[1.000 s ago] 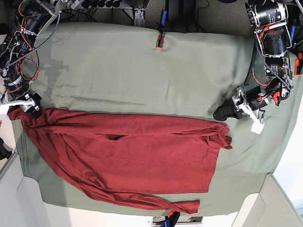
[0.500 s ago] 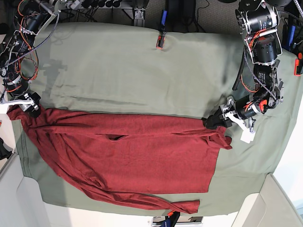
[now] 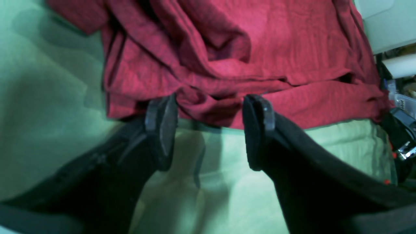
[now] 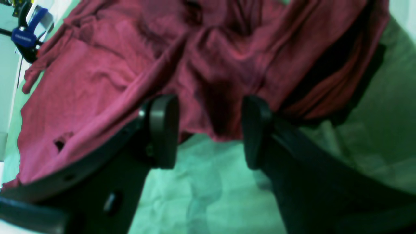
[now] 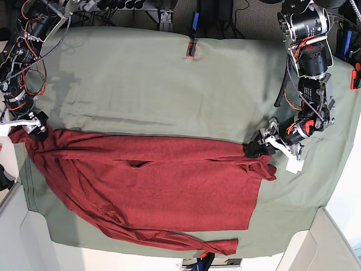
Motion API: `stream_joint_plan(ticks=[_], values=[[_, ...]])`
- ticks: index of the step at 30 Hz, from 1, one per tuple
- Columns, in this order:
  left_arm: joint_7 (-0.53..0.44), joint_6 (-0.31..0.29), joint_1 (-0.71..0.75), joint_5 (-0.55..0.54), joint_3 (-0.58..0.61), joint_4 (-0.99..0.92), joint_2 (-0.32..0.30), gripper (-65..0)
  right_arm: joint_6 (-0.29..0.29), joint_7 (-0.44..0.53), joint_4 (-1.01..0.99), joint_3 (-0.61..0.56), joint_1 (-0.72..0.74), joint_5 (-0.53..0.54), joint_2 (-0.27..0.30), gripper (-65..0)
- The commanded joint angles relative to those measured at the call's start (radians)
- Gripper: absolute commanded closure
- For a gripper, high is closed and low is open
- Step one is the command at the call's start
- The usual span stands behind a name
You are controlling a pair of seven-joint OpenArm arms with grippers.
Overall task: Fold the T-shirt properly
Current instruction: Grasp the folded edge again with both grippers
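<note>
- Dark red knit, the T-shirt (image 5: 152, 180) lies spread on the sage-green cloth (image 5: 146, 84) that covers the bench, filling the near half of it in the base view.
- One long sleeve (image 5: 169, 240) trails along the near edge of the cloth; the body of the garment is mostly flat, with a small dark gap (image 5: 138, 164) showing near its middle.
- On the base view's right, the left hand (image 5: 252, 149) sits at the bunched corner of the T-shirt.
- From the left wrist view, the left hand (image 3: 209, 109) has its two black fingers (image 3: 161, 123) spread apart, their tips at the crumpled hem, with a fold of red fabric lying between them; the fingers are not pressed together on it, so it is released.
- On the base view's left, the right hand (image 5: 35, 127) rests at the opposite end of the T-shirt, by the bench edge.
- From the right wrist view, the right hand (image 4: 209, 112) is likewise spread wide, with rumpled cloth of the T-shirt hanging between the finger pads (image 4: 164, 130) and green cloth visible beneath; it is released too.
- A blue clamp (image 4: 26, 35) shows at the far bench edge in the right wrist view.
</note>
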Motion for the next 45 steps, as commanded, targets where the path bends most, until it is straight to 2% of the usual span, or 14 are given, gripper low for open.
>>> stream_joint_plan(ticks=[1, 10, 18, 19, 23, 24, 27, 29, 31, 36, 37, 41, 43, 45], values=[[-0.02, 0.008, -0.025, -0.005, -0.003, 0.013, -0.011, -35.6, 0.008, 0.027, 0.014, -0.001, 0.017, 0.01, 0.016, -31.0], [-0.038, 0.01, -0.104, 0.022, -0.003, -0.126, 0.011, -35.6, 0.008, 0.031, -0.114, -0.001, 0.069, 0.01, 0.016, -31.0], [-0.089, 0.057, -0.111, 0.1, -0.003, -0.141, 0.011, -35.4, 0.008, 0.047, -0.129, -0.001, 0.084, -0.005, 0.016, -31.0], [-0.092, 0.061, -0.111, 0.111, -0.003, -0.141, 0.011, -33.9, 0.008, 0.048, -0.132, -0.001, 0.089, -0.009, 0.016, -31.0], [-0.139, 0.061, -0.111, 0.156, -0.003, -0.141, 0.011, -11.5, 0.008, 0.066, -0.178, -0.001, 0.123, -0.039, 0.016, -31.0], [-0.153, 0.061, -0.111, 0.161, -0.003, -0.141, 0.011, -8.7, 0.008, 0.078, -0.197, -0.001, 0.134, -0.052, 0.016, -31.0], [-0.17, 0.06, -0.111, 0.173, -0.003, -0.141, 0.014, -6.3, 0.008, 0.113, -0.243, -0.004, 0.153, -0.085, 0.016, -31.0], [-0.169, 0.06, -0.109, 0.178, -0.003, -0.141, 0.014, -0.3, 0.008, 0.129, -0.261, -0.004, 0.155, -0.091, 0.016, -30.9], [-0.169, 0.06, -0.108, 0.193, -0.003, -0.141, 0.014, 0.0, 0.008, 0.13, -0.264, -0.004, 0.154, -0.109, 0.016, -26.8], [-0.168, 0.059, -0.108, 0.199, -0.003, -0.141, 0.013, 0.0, 0.012, 0.13, -0.264, -0.004, 0.154, -0.161, 0.016, -1.9], [-0.168, 0.054, -0.108, 0.199, -0.003, -0.141, 0.013, 0.0, 0.026, 0.13, -0.263, -0.004, 0.154, -0.17, 0.016, 0.0], [-0.13, -0.036, -0.108, 0.166, -0.003, -0.141, 0.013, 0.0, 0.1, 0.125, -0.263, -0.004, 0.154, -0.176, 0.016, 0.0], [-0.088, -0.043, -0.108, 0.122, -0.003, -0.141, 0.013, 0.0, 0.119, 0.113, -0.259, -0.004, 0.153, -0.164, 0.016, 0.0], [-0.02, -0.043, -0.107, 0.058, -0.003, -0.141, 0.013, 0.0, 0.148, 0.076, -0.244, -0.004, 0.142, -0.088, 0.019, 0.0]])
